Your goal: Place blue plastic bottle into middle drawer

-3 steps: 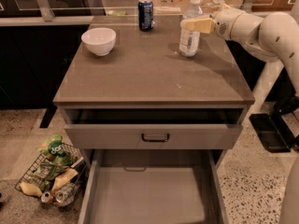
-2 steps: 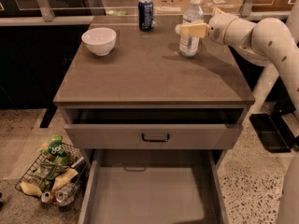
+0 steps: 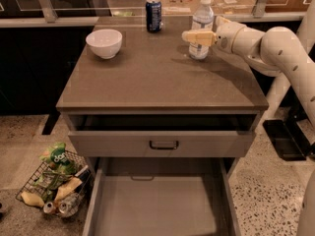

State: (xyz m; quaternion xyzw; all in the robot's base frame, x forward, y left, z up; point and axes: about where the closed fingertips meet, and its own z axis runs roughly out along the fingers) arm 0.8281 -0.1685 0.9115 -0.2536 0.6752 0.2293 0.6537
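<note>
The blue plastic bottle (image 3: 202, 18), clear with a white cap and a pale label, stands upright at the back right of the cabinet top. My gripper (image 3: 193, 31) reaches in from the right and straddles the bottle at label height. The near finger (image 3: 198, 37) crosses in front of the bottle, and the other is mostly hidden behind it. The jaws look open around the bottle. The middle drawer (image 3: 152, 205) is pulled far out at the bottom, a wide grey tray with nothing in it.
A dark blue drink can (image 3: 153, 14) stands at the back centre and a white bowl (image 3: 104, 43) at the back left. The drawer with a grey front and black handle (image 3: 164, 144) is slightly open. A wire basket of snacks (image 3: 56, 183) sits on the floor at left.
My gripper has moved left along the bottle, so its near finger now reaches past the bottle's left side. The bottle has stayed upright in place.
</note>
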